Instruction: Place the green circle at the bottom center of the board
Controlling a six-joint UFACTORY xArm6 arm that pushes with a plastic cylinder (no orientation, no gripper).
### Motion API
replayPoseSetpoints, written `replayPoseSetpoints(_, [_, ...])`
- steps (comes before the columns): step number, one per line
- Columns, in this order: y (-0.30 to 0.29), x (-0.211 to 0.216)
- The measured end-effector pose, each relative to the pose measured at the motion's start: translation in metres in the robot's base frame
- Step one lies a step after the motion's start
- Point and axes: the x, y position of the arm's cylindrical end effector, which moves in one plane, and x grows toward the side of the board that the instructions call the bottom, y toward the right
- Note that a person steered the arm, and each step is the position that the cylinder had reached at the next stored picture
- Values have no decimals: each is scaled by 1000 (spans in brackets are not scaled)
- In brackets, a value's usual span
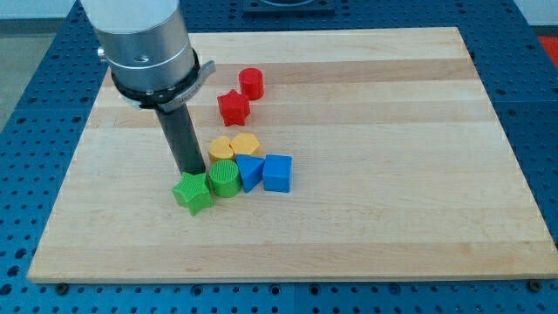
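Observation:
The green circle (224,178) stands on the wooden board (392,174), left of the middle. A green star (193,192) touches it on the view's left. My tip (193,171) is just above the green star and to the left of the green circle, close to both. The rod rises from there to the grey arm at the view's top left.
A blue block (249,171) touches the green circle's right side, with a blue cube (277,172) beside it. Two yellow blocks (234,146) sit just above the circle. A red star (233,107) and a red cylinder (251,83) lie further up.

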Motion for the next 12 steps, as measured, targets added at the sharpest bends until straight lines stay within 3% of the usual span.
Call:
replayPoseSetpoints(4, [84, 1])
replayPoseSetpoints(5, [84, -29])
replayPoseSetpoints(6, [84, -29])
replayPoseSetpoints(7, [84, 3])
replayPoseSetpoints(8, [84, 70])
replayPoseSetpoints(9, [68, 78])
replayPoseSetpoints(12, [19, 35])
